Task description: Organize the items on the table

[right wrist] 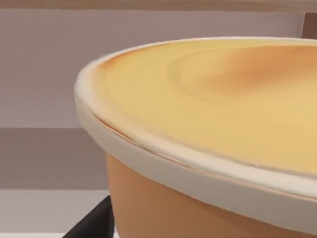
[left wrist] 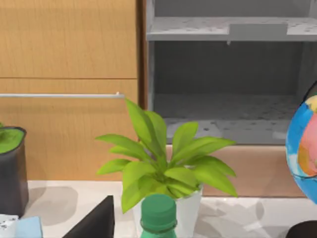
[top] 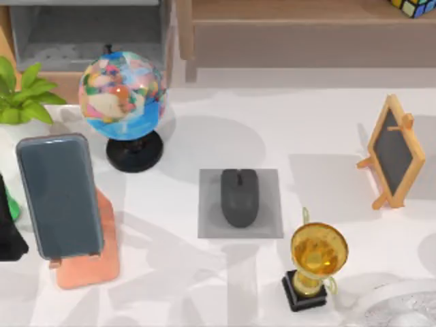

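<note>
Mouse: small oval dark-grey computer mouse (top: 239, 197), lying on a flat square grey mat (top: 208, 228) near the middle of the wide matte white tabletop (top: 320, 136); it sits squarely within the mat's edges.
Phone: larger flat rectangular blue-grey smartphone (top: 59, 195) with rounded corners and a glossy face, leaning on a salmon-pink stand (top: 102, 262) at the table's left side, well apart from the mouse.
Around the phone: a multicoloured globe on a black round base (top: 122, 95) just behind it; a leafy green plant in a white pot (left wrist: 163, 166) at the far left; a green bottle cap (left wrist: 158, 213) in front of that pot in my left wrist view.
Around the mouse: a golden trophy cup on a black base (top: 317, 259) to the front right; a small wooden-framed chalkboard easel (top: 394, 151) further right.
Back: brown wooden shelf unit (top: 293, 34) with a grey open compartment (left wrist: 233, 84).
Left gripper: I cannot tell how its fingers stand; the arm looks parked at the left edge.
Right gripper: I cannot tell either; its wrist view faces a cream-rimmed orange-tan round container (right wrist: 208, 148) at close range.
Step in hand: I judge both items already placed, mouse on mat and phone on stand, so the organizing looks finished or nearly so.
Next move: I judge it calls only for keeping both arms clear of the stand and the trophy.
</note>
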Robot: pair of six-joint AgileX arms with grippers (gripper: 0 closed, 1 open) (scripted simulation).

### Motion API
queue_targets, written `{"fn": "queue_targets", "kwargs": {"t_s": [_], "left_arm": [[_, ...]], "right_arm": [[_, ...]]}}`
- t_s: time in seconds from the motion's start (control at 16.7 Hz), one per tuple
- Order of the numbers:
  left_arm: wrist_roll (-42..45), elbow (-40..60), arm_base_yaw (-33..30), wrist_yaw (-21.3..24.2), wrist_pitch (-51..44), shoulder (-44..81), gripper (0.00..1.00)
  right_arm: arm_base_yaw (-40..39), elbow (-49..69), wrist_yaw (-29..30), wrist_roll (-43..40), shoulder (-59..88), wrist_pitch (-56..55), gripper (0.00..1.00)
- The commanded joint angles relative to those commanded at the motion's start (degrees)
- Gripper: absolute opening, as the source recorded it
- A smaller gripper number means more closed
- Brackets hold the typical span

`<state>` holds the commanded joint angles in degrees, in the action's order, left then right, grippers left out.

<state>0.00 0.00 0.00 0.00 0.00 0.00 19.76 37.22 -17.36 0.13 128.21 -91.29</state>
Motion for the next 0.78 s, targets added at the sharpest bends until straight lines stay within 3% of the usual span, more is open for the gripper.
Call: {"fn": "queue_targets", "kwargs": {"t_s": [0.12,0.78], "left_arm": [[0.0,0.0,0.0,0.0,0.0,0.0,1.0],[0.0,0.0,0.0,0.0,0.0,0.0,1.0]], "right_arm": [[0.0,0.0,0.0,0.0,0.0,0.0,1.0],[0.0,0.0,0.0,0.0,0.0,0.0,0.17]]}}
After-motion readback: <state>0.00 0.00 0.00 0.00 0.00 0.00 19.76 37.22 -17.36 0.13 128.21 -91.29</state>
